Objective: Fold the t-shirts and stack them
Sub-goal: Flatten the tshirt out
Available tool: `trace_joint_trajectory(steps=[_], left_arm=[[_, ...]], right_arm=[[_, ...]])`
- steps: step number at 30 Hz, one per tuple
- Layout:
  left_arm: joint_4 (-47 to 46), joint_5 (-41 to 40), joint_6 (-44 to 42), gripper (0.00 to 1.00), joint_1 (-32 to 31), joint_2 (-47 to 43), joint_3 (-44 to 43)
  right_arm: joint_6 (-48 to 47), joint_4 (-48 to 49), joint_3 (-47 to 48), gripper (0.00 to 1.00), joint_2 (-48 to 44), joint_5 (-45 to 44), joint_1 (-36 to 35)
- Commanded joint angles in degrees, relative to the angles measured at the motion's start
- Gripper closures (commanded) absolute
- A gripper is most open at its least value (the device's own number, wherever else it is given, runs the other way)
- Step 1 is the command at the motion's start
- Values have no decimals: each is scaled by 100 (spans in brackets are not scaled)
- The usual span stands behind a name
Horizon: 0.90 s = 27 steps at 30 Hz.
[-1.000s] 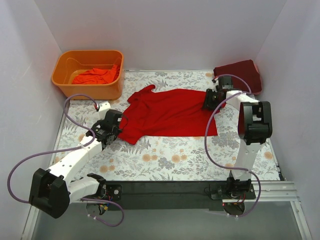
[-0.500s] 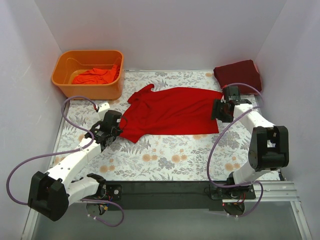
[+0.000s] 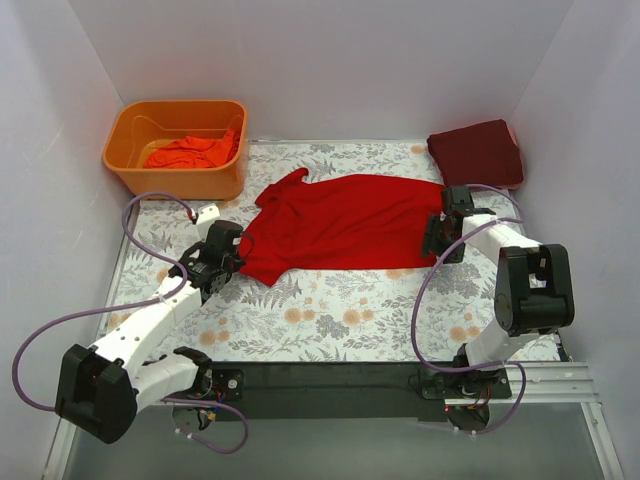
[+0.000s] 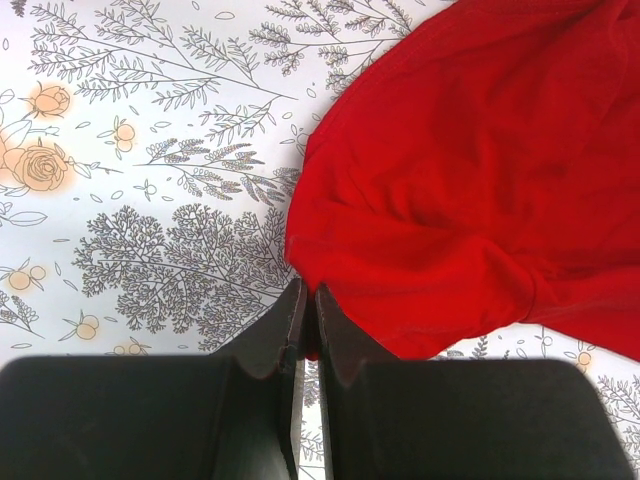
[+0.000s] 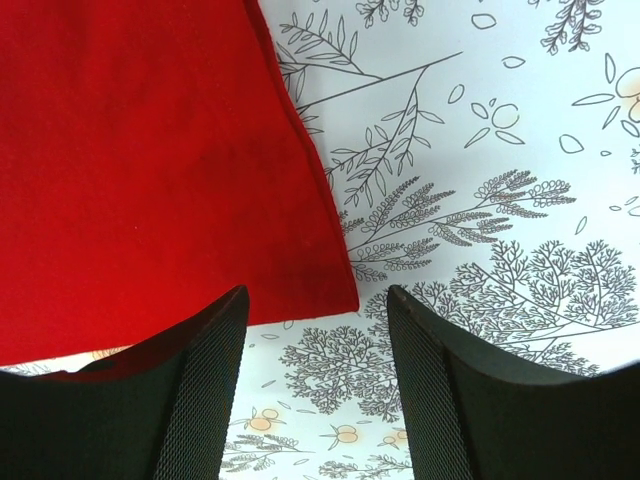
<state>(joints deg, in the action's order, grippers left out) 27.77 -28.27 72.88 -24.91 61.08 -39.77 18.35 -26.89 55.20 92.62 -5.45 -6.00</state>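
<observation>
While the left gripper (image 4: 307,300) is pressed together on a pinch of the bright red t-shirt (image 3: 340,225) at its near-left edge, the right gripper (image 5: 318,300) hangs with its jaws apart over the hem corner (image 5: 332,292) on the near right, gripping nothing. That shirt lies spread sideways across the middle of the flowered table (image 3: 330,320). A maroon t-shirt (image 3: 478,152) sits folded at the far right corner, and an orange-red t-shirt (image 3: 190,152) lies in the tub (image 3: 180,105) at the far left. The step in hand looks like taking the second hold for a fold. To do it well, the right arm should probably drop straight down so one finger lands on the cloth and the other on the bare table just beside the corner, then close just inside the edge to catch both layers. Both ends would best lift together and evenly, so the crease runs straight.
</observation>
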Motion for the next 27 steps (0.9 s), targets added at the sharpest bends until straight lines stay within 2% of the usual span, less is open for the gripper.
trace_joint_trajectory(steps=[1,4,11,17,20,23,25,27], left_arm=[[-123,-38,-37,98,21,-158,66],[-131,-29,-37,98,21,-149,75],[-131,-20,-55,98,21,-237,92],[-131,-20,-46,98,12,-289,83],[-123,-29,-46,98,21,-316,101],[-123,-29,-46,98,12,-325,110],[-131,-12,-37,98,21,-316,110],[-44,14,85,98,21,-290,66]], right_arm=[[239,141,-88,40,81,-184,-94],[555,132,-141,43,28,-359,-164],[846,44,-193,44,89,-650,-252],[881,79,-396,54,230,-799,-270],[846,97,-422,63,318,-896,-340],[785,97,-431,82,397,-896,-393],[706,97,-431,99,362,-826,-411],[592,-61,-396,99,152,-869,-411]])
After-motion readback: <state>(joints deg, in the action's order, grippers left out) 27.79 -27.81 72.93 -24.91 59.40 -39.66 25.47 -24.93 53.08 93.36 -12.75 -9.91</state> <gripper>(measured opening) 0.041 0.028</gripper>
